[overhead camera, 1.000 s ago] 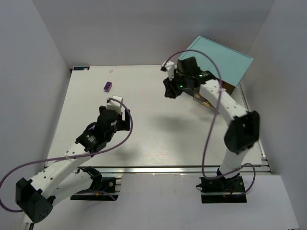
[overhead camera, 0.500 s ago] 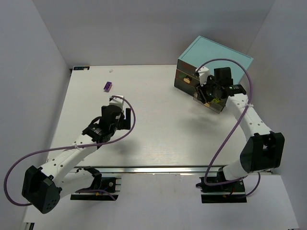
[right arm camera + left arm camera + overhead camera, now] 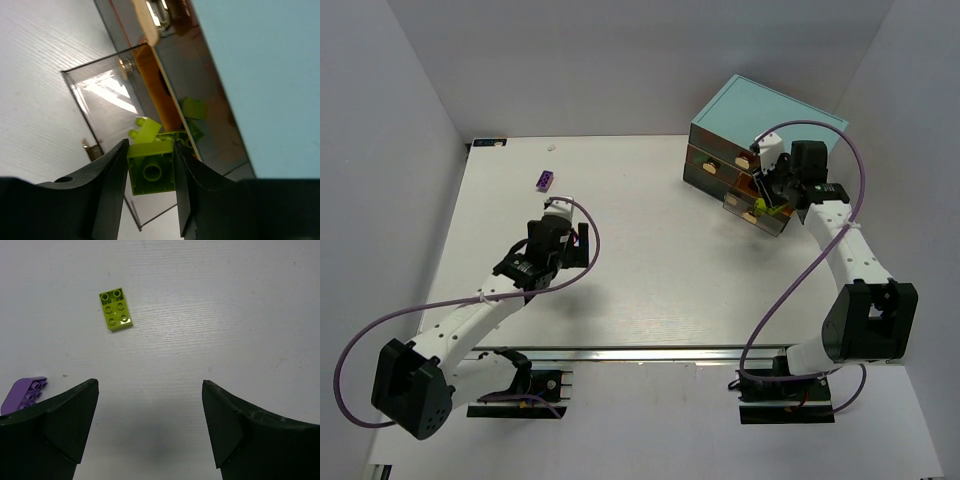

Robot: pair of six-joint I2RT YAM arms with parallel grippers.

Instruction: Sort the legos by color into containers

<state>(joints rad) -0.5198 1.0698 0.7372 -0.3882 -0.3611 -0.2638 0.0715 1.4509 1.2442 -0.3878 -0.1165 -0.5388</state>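
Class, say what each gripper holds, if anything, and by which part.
Right gripper: a lime-yellow lego, pinched by two opposite sides between the fingers. Left gripper: open, holding nothing.

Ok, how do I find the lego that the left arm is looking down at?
Start at the white table, below the open left gripper. Just ahead of that gripper lies one small studded lego, not touching it. It is lime-yellow; the only other lego nearby is purple.

white table (image 3: 650, 270), purple lego (image 3: 544, 180), lime lego (image 3: 115, 309), blue-topped cabinet (image 3: 770, 115)
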